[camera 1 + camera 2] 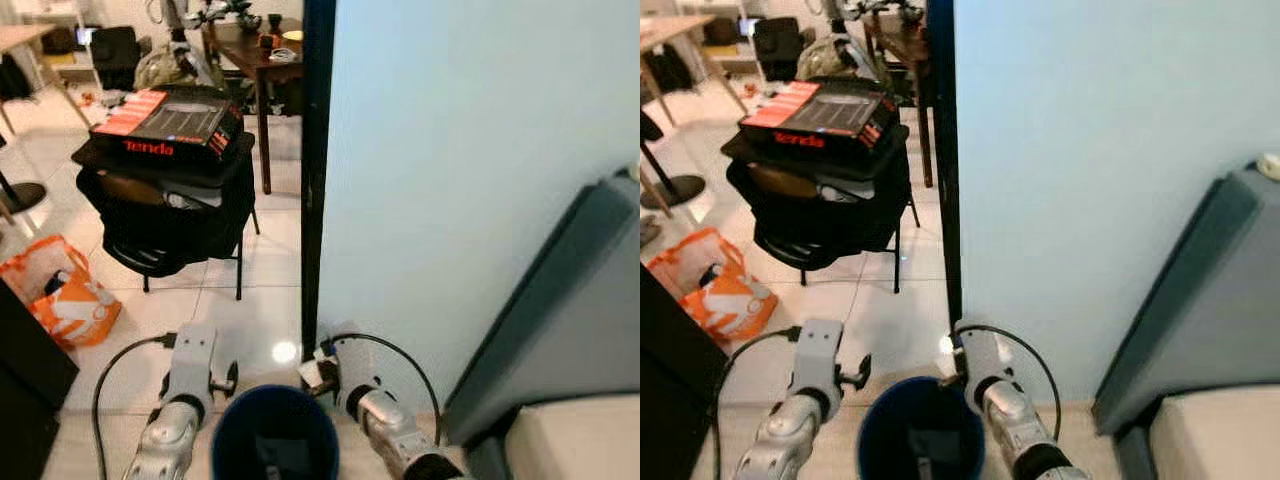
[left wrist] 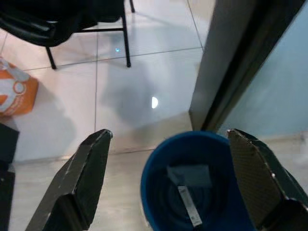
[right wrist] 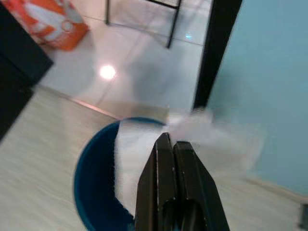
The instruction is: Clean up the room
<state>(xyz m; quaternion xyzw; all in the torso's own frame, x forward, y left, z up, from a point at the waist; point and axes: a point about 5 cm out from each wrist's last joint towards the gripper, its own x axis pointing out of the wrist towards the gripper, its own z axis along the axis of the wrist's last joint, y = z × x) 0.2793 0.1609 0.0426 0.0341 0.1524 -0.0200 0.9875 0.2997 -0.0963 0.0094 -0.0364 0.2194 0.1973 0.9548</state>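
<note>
A round blue bin (image 1: 226, 418) stands on the floor right in front of me, between my two arms. Inside it lie a grey scrap and a thin strip (image 2: 189, 212). My left gripper (image 2: 168, 134) is open, its fingers spread wide on either side of the bin's rim (image 2: 150, 166). My right gripper (image 3: 168, 139) is shut on a piece of white paper (image 3: 144, 144), which hangs blurred over the bin's opening (image 3: 89, 178). The silver left arm (image 1: 188, 365) and right arm (image 1: 352, 378) flank the bin in the eye views.
A dark door frame (image 1: 315, 170) and a light blue wall (image 1: 460, 170) rise just behind the bin. A black chair (image 1: 165, 220) carries a Tenda box (image 1: 170, 125). An orange bag (image 1: 65, 290) lies left, dark furniture (image 1: 25, 390) nearer left, and a grey sofa (image 1: 570, 310) right.
</note>
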